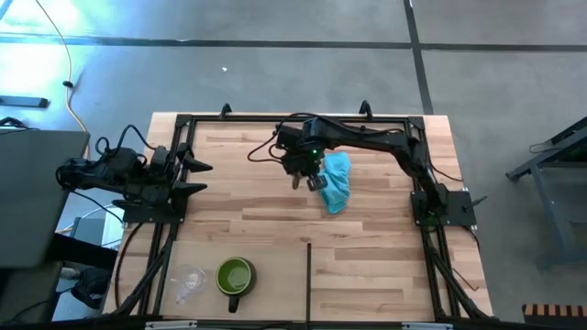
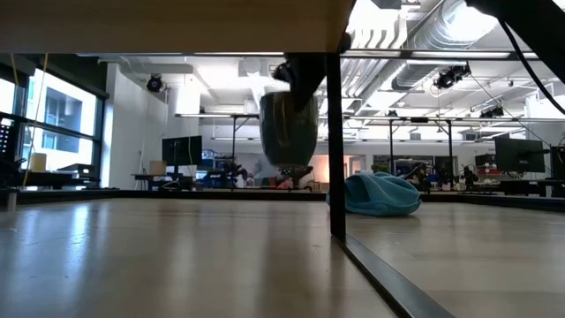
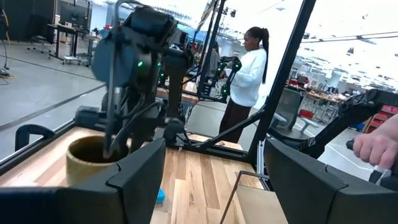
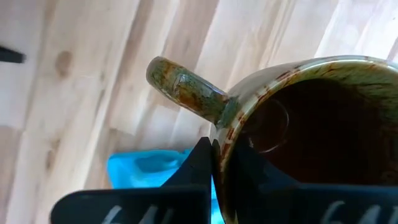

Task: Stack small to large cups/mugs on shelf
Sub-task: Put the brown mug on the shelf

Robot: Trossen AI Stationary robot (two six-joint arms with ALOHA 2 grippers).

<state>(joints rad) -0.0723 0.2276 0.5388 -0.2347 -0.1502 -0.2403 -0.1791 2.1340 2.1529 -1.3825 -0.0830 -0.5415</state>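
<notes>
A large open workshop with ducts and bright ceiling lights is showing beyond the pale wooden counter (image 1: 275, 220), and a person in a white top is standing past its far edge in the left wrist view.

The right end effector (image 1: 308, 176) is hanging over the middle of the counter with its fingers pinched together on the rim of the brown mug (image 4: 292, 124), one finger inside the wall and one outside, just beside the handle. That grip is probably leaving the mug's base free, so it can be set down as the widest, lowest piece of the stack. The blue cloth (image 1: 336, 181) is lying just beside it and is no part of the job.

The green mug (image 1: 235, 276) and the tiny clear cup (image 1: 190, 280) are standing close together near the front edge, left of the thin dark seam (image 1: 309, 275), both waiting on the shelf area. The left end effector (image 1: 194, 178) is waiting at the left side with its fingers spread apart, holding nothing.

The low view is showing the brown mug (image 2: 289, 128) clear of the wood, which the overhead view cannot settle. The right wrist view is showing the pinch on the rim. Only the overhead view is showing the green mug and the clear cup.
</notes>
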